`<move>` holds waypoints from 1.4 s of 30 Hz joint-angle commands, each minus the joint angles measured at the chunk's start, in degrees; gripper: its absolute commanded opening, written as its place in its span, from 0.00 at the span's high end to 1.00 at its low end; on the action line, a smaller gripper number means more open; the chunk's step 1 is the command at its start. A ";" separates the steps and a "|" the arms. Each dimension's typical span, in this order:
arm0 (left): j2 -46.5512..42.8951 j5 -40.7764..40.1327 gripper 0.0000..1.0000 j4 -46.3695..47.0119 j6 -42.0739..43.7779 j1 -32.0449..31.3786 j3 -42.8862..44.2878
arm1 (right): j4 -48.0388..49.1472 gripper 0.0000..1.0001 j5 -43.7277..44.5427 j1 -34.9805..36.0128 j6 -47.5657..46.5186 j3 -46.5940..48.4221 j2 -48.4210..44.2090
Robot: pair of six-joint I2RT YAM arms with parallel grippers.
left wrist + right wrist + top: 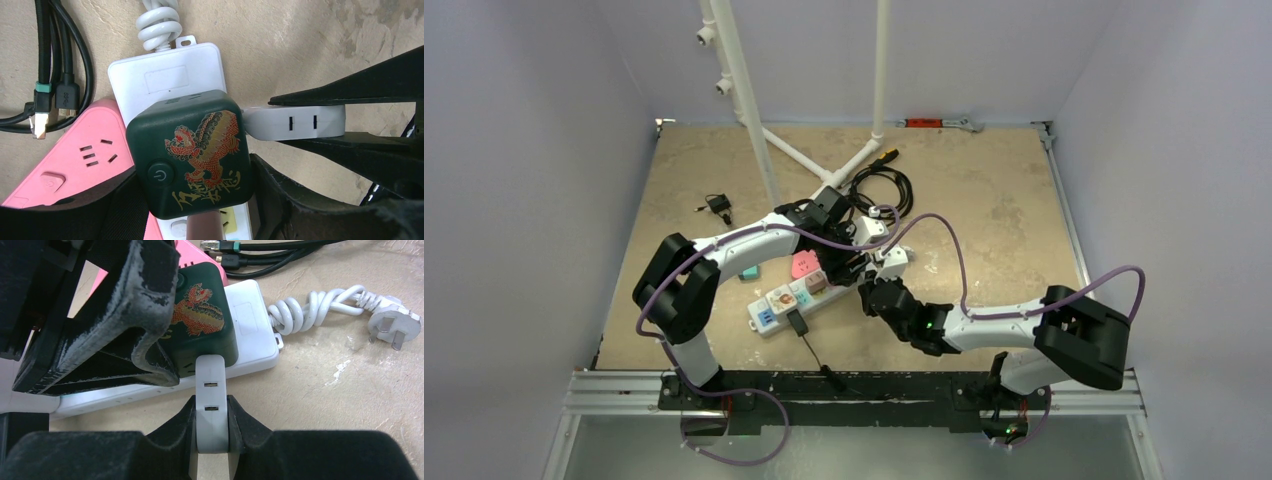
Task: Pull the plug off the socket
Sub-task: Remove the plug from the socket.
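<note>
Top view: your left gripper (842,268) and right gripper (876,290) meet mid-table, at the right end of a power strip (776,306). Left wrist view: left fingers clamp the green cube socket (192,155), likely bracing it. Right wrist view: right fingers pinch the white plug (211,390), which juts from the cube's near-right side, ready for your pull.

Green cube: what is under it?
The green cube sits on a white power strip. Its underside and the strip's sockets beneath it are covered, so how they join cannot be seen.
</note>
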 commanded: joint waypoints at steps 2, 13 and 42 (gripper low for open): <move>-1.51 -0.50 1.00 -1.00 -0.38 0.29 0.42 | -3.78 1.00 4.39 -1.89 1.03 -0.65 -0.66; -0.21 -2.81 1.00 -0.59 -1.71 0.32 1.10 | -3.31 1.00 6.77 2.98 0.24 3.57 4.32; -0.40 -2.61 1.00 -1.14 -0.96 0.23 0.73 | 9.92 1.00 -0.92 -4.04 -5.73 -5.65 -4.75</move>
